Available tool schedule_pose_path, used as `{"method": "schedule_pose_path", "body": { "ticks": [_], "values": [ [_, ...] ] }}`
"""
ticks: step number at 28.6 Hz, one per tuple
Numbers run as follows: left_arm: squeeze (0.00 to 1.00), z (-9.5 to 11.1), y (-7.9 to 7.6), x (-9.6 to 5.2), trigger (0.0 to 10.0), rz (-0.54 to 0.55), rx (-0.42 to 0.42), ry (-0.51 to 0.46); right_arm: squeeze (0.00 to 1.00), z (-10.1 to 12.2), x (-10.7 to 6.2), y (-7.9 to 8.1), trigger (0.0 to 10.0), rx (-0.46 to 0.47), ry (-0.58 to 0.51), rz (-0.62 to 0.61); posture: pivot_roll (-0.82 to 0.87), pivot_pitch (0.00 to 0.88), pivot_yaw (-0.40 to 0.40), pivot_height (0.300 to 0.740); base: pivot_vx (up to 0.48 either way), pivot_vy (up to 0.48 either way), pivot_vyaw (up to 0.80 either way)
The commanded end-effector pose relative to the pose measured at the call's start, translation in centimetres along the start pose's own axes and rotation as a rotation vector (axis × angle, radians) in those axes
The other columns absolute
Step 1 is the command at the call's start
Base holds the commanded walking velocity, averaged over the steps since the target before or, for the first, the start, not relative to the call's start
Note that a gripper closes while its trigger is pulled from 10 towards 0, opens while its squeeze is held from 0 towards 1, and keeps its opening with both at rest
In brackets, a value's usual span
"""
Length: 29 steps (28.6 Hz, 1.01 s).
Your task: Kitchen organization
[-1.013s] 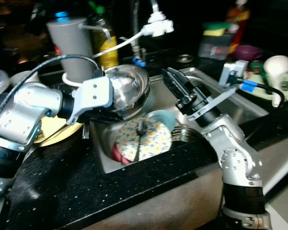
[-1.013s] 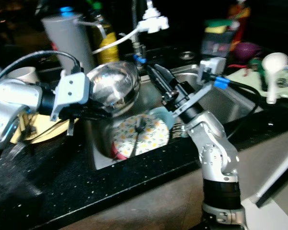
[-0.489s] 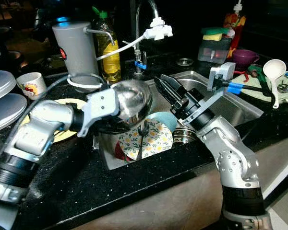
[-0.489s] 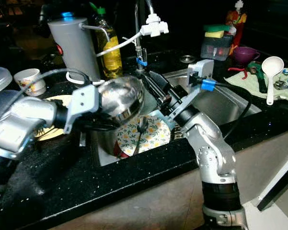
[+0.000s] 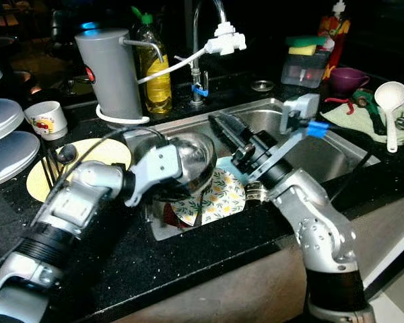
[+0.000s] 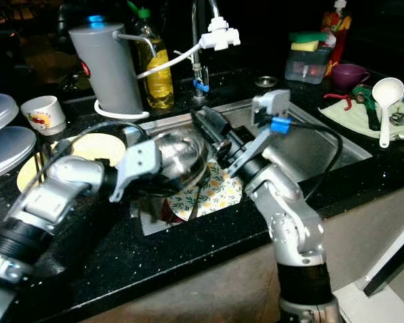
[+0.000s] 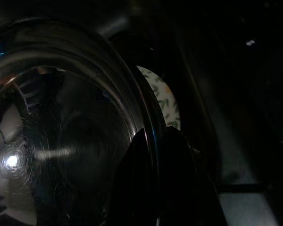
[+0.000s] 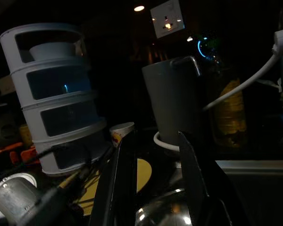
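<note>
I stand at a dark kitchen worktop [image 5: 209, 256] with a steel sink [image 5: 323, 145] set into it. My left gripper [image 5: 163, 190] is clamped on the rim of a shiny steel bowl [image 5: 188, 161], one finger inside the rim and one outside, as the left wrist view shows close up. The bowl hangs tilted over the left end of the sink, just above a floral plate [image 5: 219, 195] that leans among other dishes in the basin. A dark utensil lies across that plate.

My right gripper [image 5: 223, 129] reaches in over the sink just beside the bowl, its two fingers parted and holding nothing. Through the right wrist view the bowl's rim gleams just below those fingers.

Behind the sink stand a grey water dispenser [image 5: 113, 70], a yellow oil bottle [image 5: 152, 67] and the tap [image 5: 205, 47]. A yellow plate [image 5: 81, 161] lies on the worktop to my left, near a small cup [image 5: 46, 118].

I judge that I am partway through moving the bowl, setting it in the sink. Next I need to keep the clamp firm on the slippery rim, lower the bowl onto the floral plate, and perhaps steady the bowl with the free right gripper.
</note>
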<state>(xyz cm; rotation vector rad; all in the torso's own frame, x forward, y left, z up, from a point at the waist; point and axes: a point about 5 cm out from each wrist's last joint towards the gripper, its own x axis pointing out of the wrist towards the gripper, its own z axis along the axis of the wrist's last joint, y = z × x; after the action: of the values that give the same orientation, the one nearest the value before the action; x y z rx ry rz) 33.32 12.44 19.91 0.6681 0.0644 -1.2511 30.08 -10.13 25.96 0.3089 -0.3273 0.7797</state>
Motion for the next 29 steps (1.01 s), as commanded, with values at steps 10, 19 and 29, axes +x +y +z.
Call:
{"method": "schedule_pose_path", "body": {
  "ticks": [10, 19, 29],
  "values": [
    [0.25, -1.0, -1.0, 1.3, 10.0, -0.049, 0.022, 0.024, 0.0, -0.2, 0.1, 0.9, 10.0, -0.005, 0.02, 0.02, -0.05, 0.0, 0.07, 0.74, 0.0, 0.0, 0.0],
    [1.0, -2.1, -1.3, 1.4, 10.0, -0.002, -0.02, 0.047, 0.0, -0.5, 0.2, 1.1, 10.0, -0.004, 0.027, 0.028, -0.04, 0.0, 0.07, 0.74, 0.0, 0.0, 0.0],
    [0.86, 0.6, 1.2, -0.5, 10.0, 0.3, 0.021, -0.045, 0.0, -0.7, 0.3, 1.1, 10.0, -0.002, 0.031, 0.034, -0.02, 0.0, 0.061, 0.74, 0.0, 0.0, 0.0]
  ]
}}
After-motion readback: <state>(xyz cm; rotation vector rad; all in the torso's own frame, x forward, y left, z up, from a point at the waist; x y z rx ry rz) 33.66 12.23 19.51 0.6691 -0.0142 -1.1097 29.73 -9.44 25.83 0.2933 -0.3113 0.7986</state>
